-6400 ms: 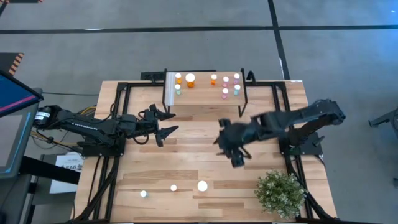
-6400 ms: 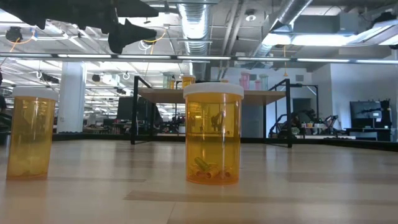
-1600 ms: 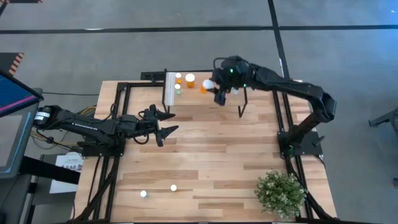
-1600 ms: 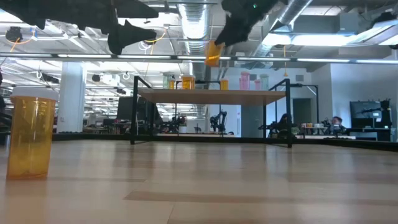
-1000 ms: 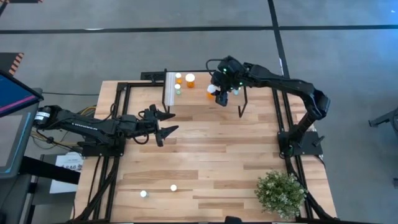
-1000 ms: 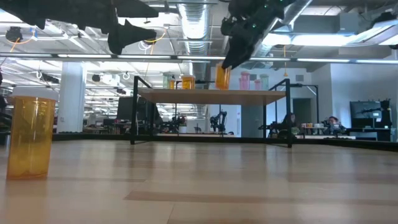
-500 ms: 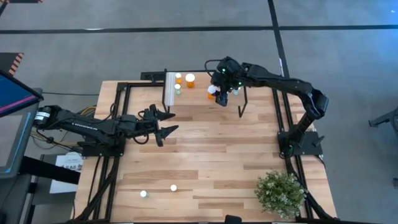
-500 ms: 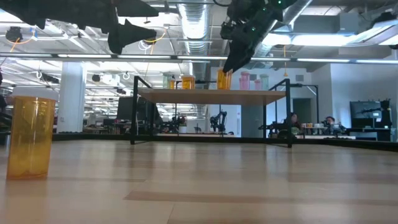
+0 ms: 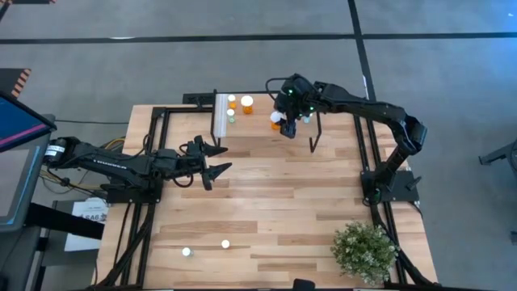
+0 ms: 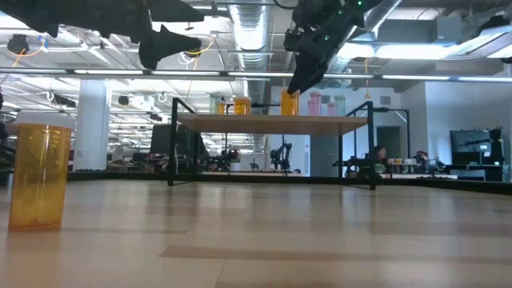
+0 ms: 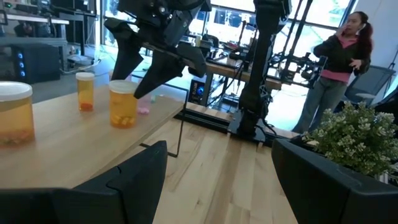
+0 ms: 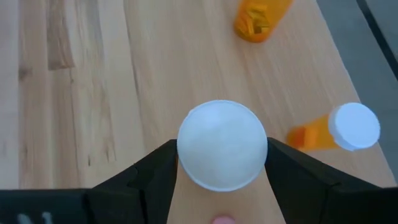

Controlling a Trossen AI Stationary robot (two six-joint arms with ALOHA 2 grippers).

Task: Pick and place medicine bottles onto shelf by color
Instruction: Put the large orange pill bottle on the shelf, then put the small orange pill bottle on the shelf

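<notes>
My right gripper [image 9: 284,120] is over the shelf [image 9: 254,125] at the far side of the table, shut on an orange medicine bottle with a white cap [image 12: 222,144]. The bottle [image 10: 289,102] stands upright on the shelf's wood plank [image 10: 240,122]. More orange bottles [image 9: 247,103] and a green one [image 9: 231,118] stand toward the plank's left end, and pink ones [image 10: 314,104] toward its right. My left gripper [image 9: 224,158] is open and empty above the table's left middle. My right gripper pinches the bottle's white cap [image 12: 186,146] between its two fingers [image 12: 149,180], one on each side. The fingers slant down from above [image 11: 149,68]. The bottle is upright, with its base on the shelf plank [image 11: 123,124].
Two small bottles [image 9: 187,251] [image 9: 225,243] stand near the table's near edge; one shows large in the low view [image 10: 36,176]. A bushy plant [image 9: 365,250] stands at the near right corner. A person [image 11: 345,56] stands beyond the table.
My right gripper has carried the orange bottle over from the table, and it now stands on the shelf plank next to the other orange bottles. It has hardly moved in the last half second.
</notes>
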